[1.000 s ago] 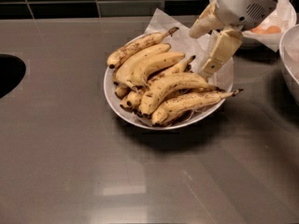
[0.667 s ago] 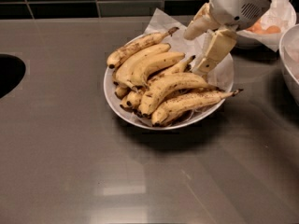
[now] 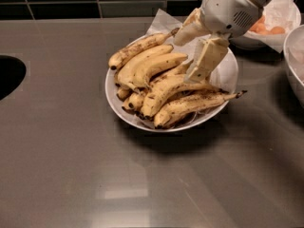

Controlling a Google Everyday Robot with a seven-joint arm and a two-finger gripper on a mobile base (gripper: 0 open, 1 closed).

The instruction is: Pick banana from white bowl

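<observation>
Roughly eight bananas [image 3: 153, 66], three bowls [image 3: 227, 75], jaws above

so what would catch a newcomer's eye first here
The white bowl heaped with freckled bananas, in the middle of the grey counter, draws the eye first. Just above it, the robot's pincer hangs open over the bowl's right side, one finger reaching down to the fruit. A smaller bowl of brown eggs sits at the top right.

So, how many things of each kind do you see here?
Yellow freckled bananas: 7 visible, maybe more hidden
Round white bowls: 3 (banana bowl, egg bowl, right-edge bowl)
Cream two-finger gripper, open above the bananas: 1
Total: 11
</observation>
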